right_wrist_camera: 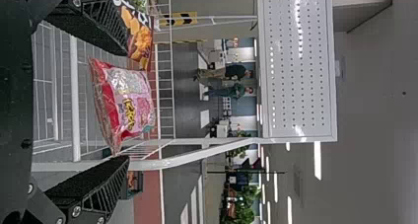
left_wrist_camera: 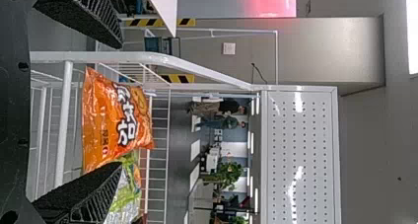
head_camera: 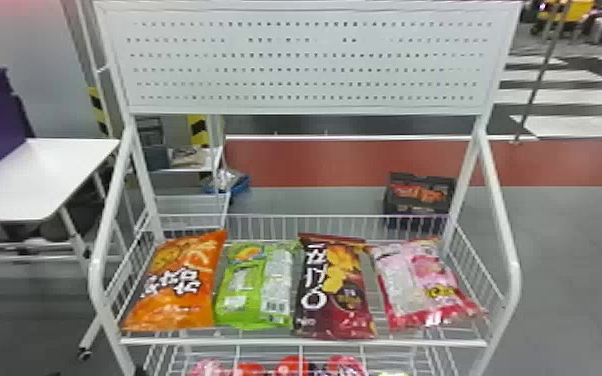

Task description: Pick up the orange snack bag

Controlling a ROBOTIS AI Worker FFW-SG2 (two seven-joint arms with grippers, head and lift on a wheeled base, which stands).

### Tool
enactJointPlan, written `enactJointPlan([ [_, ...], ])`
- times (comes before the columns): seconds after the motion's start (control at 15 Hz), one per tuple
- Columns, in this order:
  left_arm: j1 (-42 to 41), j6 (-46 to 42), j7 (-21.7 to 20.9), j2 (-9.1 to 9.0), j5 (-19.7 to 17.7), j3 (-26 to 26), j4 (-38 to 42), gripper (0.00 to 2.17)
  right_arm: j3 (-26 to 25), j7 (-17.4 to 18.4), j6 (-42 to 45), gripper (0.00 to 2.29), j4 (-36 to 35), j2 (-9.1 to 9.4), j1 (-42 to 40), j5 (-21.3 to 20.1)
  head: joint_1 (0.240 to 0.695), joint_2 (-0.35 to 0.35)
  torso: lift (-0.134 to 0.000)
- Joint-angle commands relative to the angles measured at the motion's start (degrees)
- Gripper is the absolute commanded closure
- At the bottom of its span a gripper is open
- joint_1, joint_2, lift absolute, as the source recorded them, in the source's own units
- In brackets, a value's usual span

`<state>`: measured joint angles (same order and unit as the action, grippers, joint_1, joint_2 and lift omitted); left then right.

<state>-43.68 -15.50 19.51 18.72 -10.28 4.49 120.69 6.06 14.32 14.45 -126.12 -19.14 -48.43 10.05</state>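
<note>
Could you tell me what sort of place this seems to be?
Probably an indoor demo or test area set up like a small shop: a white wire rack displays snack bags, with a white table beside it.

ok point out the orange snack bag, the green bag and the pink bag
orange snack bag (head_camera: 177, 287): head view, on its front, below the big lettering
green bag (head_camera: 253, 287): head view, middle of its front
pink bag (right_wrist_camera: 129, 101): right wrist view, middle of its front
</note>
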Motion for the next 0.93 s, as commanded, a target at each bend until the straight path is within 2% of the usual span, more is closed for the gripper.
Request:
enactJointPlan([
  [0.0,-0.2,0.0,0.0,0.0,0.0,0.1,0.0,0.03,0.0,0.0,0.0,0.14,0.0,0.07,0.0,-0.1,0.499,0.0,0.0],
  [0.67,-0.1,-0.2,-0.1,0.0,0.2,0.3,0.0,0.03,0.1,0.0,-0.2,0.14,0.0,0.07,0.0,-0.1,0.499,0.0,0.0],
  [0.87,2.6,0.7,-0.7,0.09,0.6,1.6,-0.7,0.04,0.4,0.0,-0.2,0.14,-0.1,0.07,0.0,-0.4,0.499,0.0,0.0],
])
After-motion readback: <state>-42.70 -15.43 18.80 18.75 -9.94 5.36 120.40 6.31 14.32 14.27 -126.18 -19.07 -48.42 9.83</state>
